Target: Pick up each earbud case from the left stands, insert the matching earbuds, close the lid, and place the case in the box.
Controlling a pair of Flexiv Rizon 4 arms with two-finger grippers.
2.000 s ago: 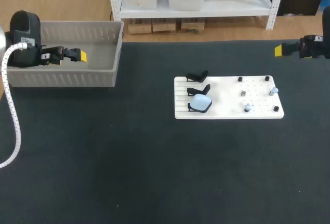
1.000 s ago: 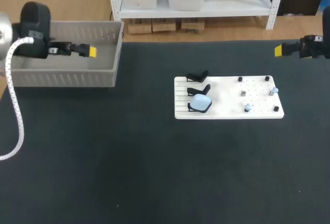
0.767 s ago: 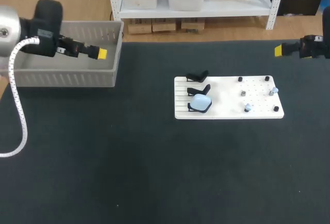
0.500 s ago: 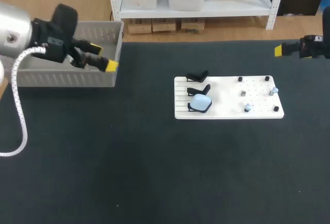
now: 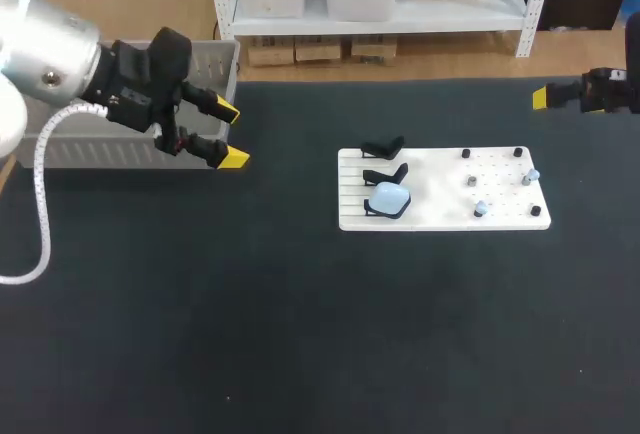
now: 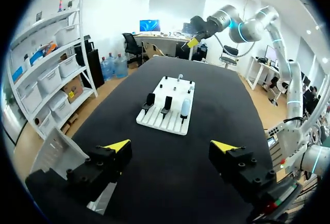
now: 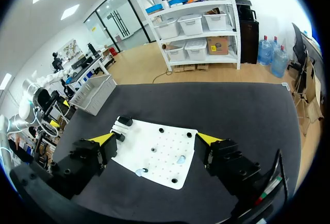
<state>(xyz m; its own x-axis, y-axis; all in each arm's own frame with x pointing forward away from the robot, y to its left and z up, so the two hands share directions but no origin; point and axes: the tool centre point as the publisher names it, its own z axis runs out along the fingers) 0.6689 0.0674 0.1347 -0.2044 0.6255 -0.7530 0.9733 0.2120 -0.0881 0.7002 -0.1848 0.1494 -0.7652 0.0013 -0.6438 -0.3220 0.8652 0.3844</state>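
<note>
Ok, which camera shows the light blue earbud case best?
The head view: the light blue earbud case is unobstructed, seen from above. The left wrist view shows it small and distant; the right wrist view doesn't show it clearly.

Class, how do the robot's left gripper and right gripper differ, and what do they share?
The left gripper hangs beside the grey box, left of the white board; the right gripper sits near the table's far right corner. From above, both the left gripper's yellow tips show, but one of the right gripper's only barely. Both are open and empty.
</note>
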